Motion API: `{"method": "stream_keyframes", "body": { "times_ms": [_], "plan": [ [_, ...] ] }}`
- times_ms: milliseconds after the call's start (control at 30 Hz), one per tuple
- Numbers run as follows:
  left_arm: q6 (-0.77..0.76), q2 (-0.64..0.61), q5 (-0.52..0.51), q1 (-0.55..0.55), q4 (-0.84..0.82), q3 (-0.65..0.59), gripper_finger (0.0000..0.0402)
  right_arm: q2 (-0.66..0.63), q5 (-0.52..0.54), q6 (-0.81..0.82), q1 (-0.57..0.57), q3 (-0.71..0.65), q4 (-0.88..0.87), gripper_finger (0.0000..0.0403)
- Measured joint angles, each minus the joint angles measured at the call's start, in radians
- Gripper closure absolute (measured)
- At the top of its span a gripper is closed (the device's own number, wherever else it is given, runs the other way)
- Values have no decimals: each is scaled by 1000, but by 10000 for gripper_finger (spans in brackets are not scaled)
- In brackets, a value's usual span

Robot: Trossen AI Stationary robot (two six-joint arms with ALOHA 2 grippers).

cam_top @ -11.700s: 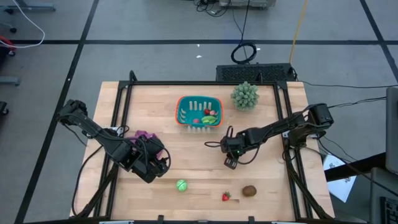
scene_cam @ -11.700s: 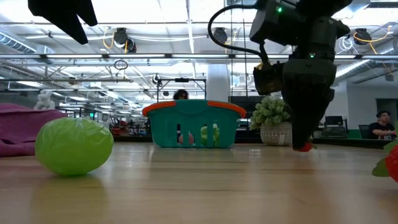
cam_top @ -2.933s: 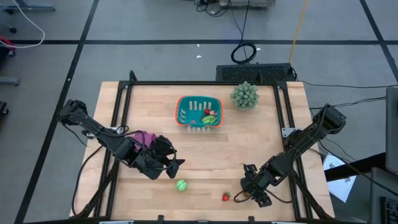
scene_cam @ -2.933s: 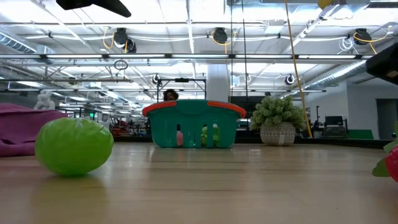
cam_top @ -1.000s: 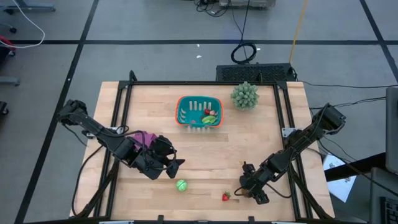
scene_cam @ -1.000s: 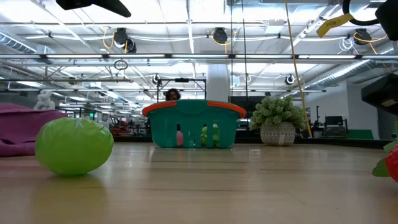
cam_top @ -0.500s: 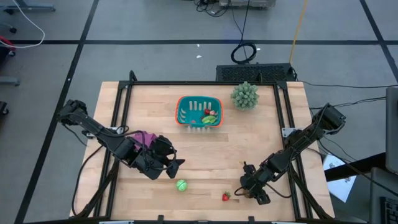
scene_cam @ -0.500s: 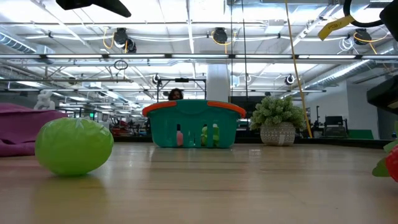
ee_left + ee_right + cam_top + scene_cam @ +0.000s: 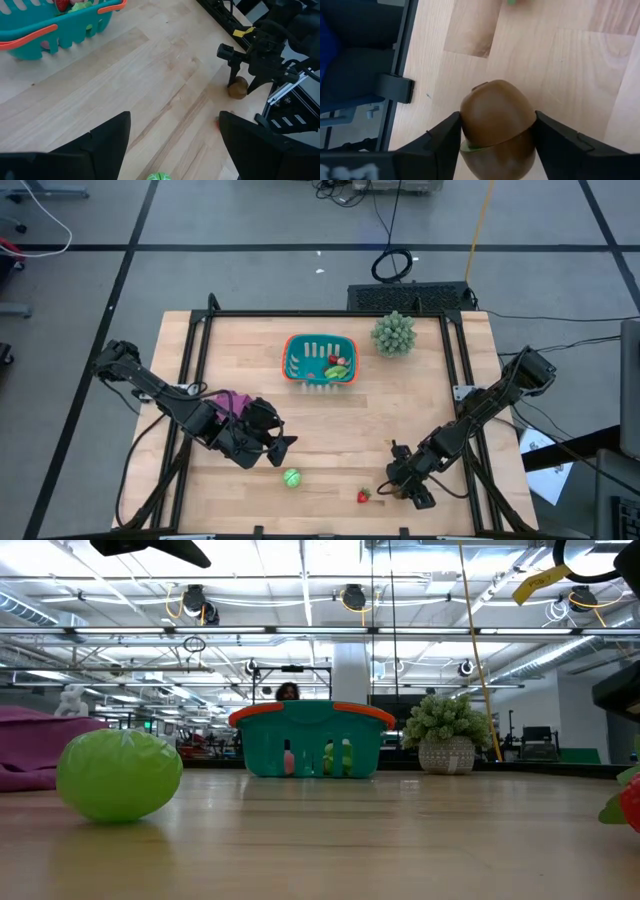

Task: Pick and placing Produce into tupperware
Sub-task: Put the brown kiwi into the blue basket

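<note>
The brown kiwi piece (image 9: 497,115) lies on the wood near the table's right front, between the fingers of my right gripper (image 9: 398,486), which stands over it. A red strawberry (image 9: 363,496) lies just left of it. A green piece (image 9: 291,477) sits on the table near the front middle. The teal tupperware basket (image 9: 298,352) with an orange rim stands at the far middle with red and green pieces inside. My left gripper (image 9: 283,442) hangs open above the table, just above and left of the green piece. My right gripper pinches the kiwi piece between its two fingers, one on each of its opposite sides (image 9: 468,120). The fingers (image 9: 231,80) come from above, pointing down. The kiwi's underside rests on the table (image 9: 238,95).
A spiky pale-green plant ball (image 9: 394,333) stands right of the basket. A purple cloth (image 9: 230,399) lies under my left arm. Black frame rails (image 9: 468,420) run along the table's right and left sides. Bare wood (image 9: 340,430) lies between basket and produce.
</note>
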Motion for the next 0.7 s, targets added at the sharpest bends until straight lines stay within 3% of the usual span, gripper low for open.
{"method": "stream_keyframes", "body": {
  "times_ms": [700],
  "plan": [
    [7,0,0,0,0,0,94,-21,-2,-128,-136,7,-29,195]
  ]
}}
